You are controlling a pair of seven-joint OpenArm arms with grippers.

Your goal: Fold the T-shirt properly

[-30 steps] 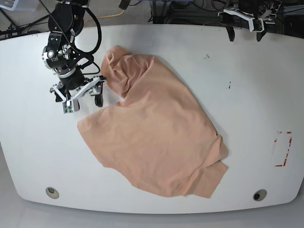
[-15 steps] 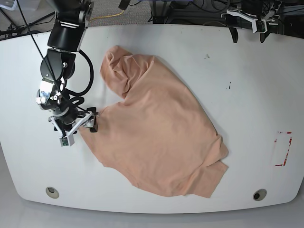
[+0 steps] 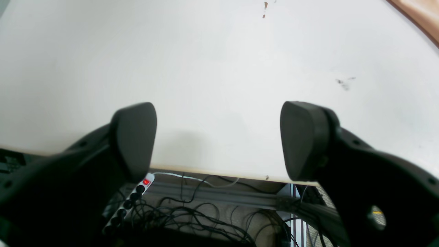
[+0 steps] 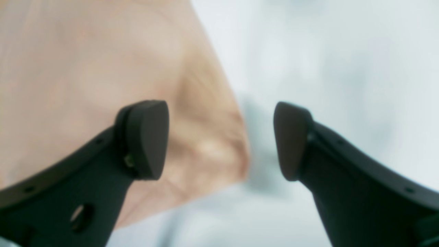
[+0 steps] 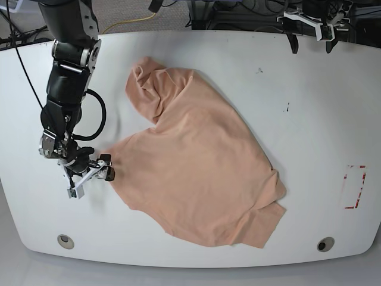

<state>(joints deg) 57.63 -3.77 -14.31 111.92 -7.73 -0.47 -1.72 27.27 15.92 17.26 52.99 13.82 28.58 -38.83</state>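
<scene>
Right gripper [image 5: 89, 177] now down at shirt [image 5: 196, 173] corner, moved from collar side; jaws apart, straddling edge. Left gripper [image 5: 309, 33] apart, parked. We judge grasp next.

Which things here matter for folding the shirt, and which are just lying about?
For the job:
T-shirt
right pincer, open at the shirt's corner
left pincer, open, off at the table's far edge

Just lying about:
red tape marks
power strip and cables under the table
</scene>
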